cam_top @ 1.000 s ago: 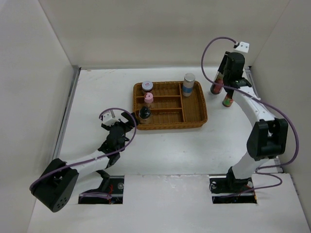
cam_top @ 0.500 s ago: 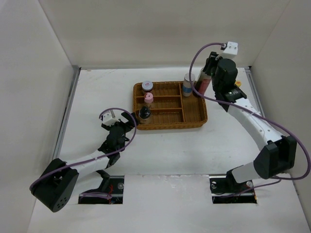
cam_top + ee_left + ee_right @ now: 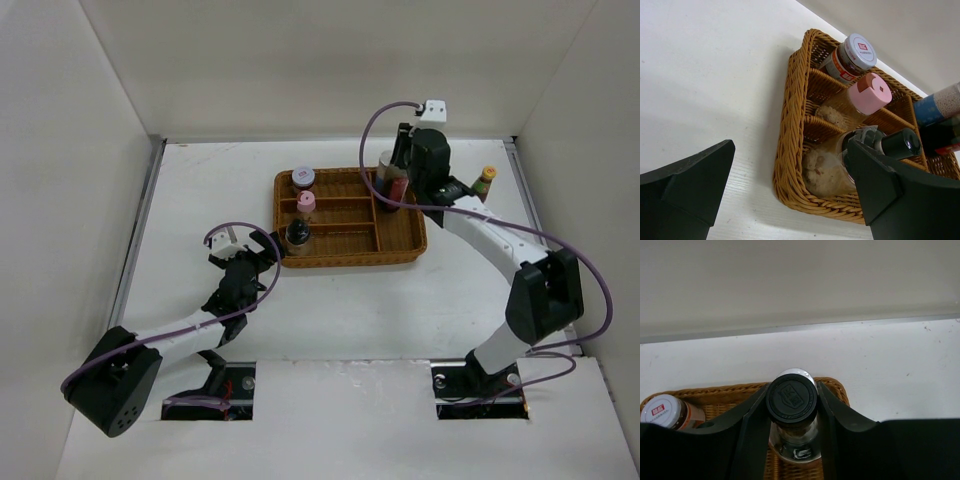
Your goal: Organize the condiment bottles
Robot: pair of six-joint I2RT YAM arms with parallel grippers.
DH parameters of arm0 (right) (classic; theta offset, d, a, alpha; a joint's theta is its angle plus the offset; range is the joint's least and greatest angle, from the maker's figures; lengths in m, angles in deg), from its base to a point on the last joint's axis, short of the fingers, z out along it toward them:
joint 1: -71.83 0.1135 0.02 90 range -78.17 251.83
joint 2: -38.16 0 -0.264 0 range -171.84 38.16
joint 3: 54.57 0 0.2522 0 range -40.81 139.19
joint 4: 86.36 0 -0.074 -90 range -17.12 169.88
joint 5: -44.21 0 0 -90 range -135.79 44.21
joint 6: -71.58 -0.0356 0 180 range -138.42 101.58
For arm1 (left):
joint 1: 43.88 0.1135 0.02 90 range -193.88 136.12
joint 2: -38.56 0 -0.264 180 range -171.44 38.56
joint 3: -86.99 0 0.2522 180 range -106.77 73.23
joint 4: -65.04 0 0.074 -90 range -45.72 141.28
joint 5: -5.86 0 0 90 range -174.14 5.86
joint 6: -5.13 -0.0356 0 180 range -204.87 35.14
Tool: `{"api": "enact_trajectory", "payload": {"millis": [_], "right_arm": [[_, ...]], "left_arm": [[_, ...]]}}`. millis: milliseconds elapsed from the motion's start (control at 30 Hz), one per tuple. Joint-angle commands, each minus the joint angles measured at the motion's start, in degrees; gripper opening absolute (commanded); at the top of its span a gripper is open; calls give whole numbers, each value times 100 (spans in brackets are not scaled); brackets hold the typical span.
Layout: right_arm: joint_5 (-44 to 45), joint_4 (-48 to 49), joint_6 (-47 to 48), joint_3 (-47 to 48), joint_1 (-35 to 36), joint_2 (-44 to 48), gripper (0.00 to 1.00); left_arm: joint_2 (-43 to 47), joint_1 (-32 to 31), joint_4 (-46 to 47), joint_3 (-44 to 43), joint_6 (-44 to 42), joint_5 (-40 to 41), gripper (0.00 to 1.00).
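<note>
My right gripper (image 3: 402, 172) is shut on a tall clear black-capped bottle (image 3: 397, 190), holding it over the right end of the wicker basket (image 3: 400, 245). In the right wrist view the black cap (image 3: 792, 397) sits pinched between both fingers, with the silver-lidded bottle (image 3: 799, 373) just behind it. A red sauce bottle with a yellow cap (image 3: 483, 183) stands on the table to the right. In the basket's left compartments stand a white-lidded jar (image 3: 303, 178), a pink-lidded jar (image 3: 307, 203) and a short black-capped bottle (image 3: 297, 234). My left gripper (image 3: 265, 250) is open by the basket's front left corner.
The left wrist view shows the basket's corner (image 3: 790, 165) between the open fingers, with the pink-lidded jar (image 3: 871, 92) and black-capped bottle (image 3: 904, 144) just inside. White walls enclose the table on three sides. The basket's middle compartments (image 3: 345, 215) hold nothing.
My right arm has swung left from the table's right side, carrying the black-capped bottle over the basket beside the silver-lidded bottle. The red sauce bottle stayed behind. The left arm has not moved.
</note>
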Motion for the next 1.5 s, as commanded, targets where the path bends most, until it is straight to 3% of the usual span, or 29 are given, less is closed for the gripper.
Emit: {"api": "enact_trajectory", "payload": {"millis": [0,400,633,767,867,1133,1267,1467], "right_arm": [[69,1264,43,142,89,118,27],[298,1695,271,-420,150,-93,31],[359,1704,271,-640,203,38,61],[394,1651,193,-798,203,477,71],[368,1555,61,-939,159,872,73],[674,897,-712,-1642,-1210,1796,84],[834,448,-827,-1827,-2019,1700,89],[685,166,-871,-1836,-2574,1322,91]], "left_arm": [[96,47,259,-15,72,-52,100],[17,47,259,-33,81,-61,100],[52,47,259,-33,107,-70,100],[34,47,259,-33,107,-70,100],[87,30,259,-24,107,-79,100],[87,12,259,-33,125,-122,100],[78,-5,250,-33,133,-131,100],[43,-32,259,-42,151,-131,100]]}}
